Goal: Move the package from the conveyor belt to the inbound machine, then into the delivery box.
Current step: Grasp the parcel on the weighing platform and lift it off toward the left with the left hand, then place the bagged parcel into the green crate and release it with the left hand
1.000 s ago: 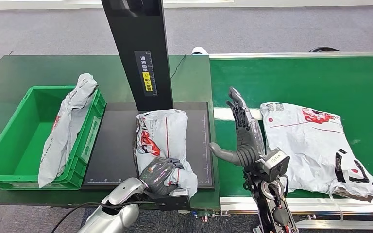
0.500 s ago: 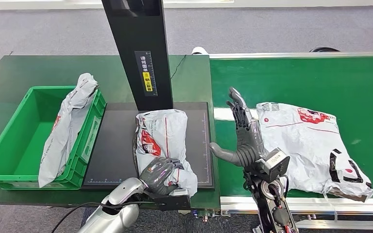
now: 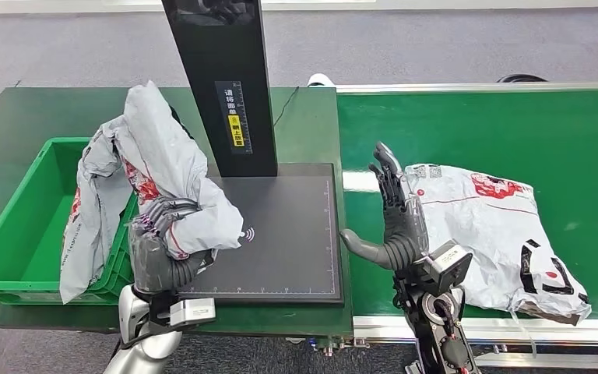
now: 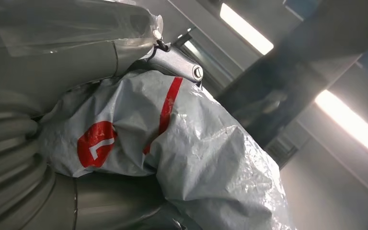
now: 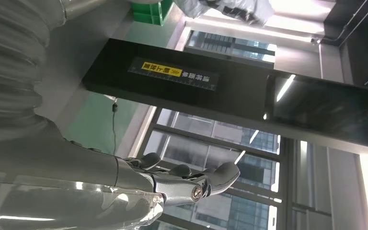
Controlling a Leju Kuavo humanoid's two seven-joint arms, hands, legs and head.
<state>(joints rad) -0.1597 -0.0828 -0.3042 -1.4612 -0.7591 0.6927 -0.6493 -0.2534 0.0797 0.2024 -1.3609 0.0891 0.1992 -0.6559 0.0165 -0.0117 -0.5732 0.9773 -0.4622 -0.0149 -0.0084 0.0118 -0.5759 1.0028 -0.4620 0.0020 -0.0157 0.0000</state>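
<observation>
Gripping the package (image 3: 173, 175) in our left hand (image 3: 158, 251), raised beside the delivery box (image 3: 15, 234) for dropping in; right hand (image 3: 395, 222) released, fingers near 1 waiting conveyor bag (image 3: 498, 226).

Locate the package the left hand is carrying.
Head view, left side: the grey package is held up by the left hand, between the black scanner pad and the green bin.

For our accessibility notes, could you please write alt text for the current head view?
The robot's left hand holds a crumpled grey package lifted above the black scanner platform, beside a green box that already has a package in it. The right hand is open, fingers upright, beside another package on the green conveyor belt.
</observation>
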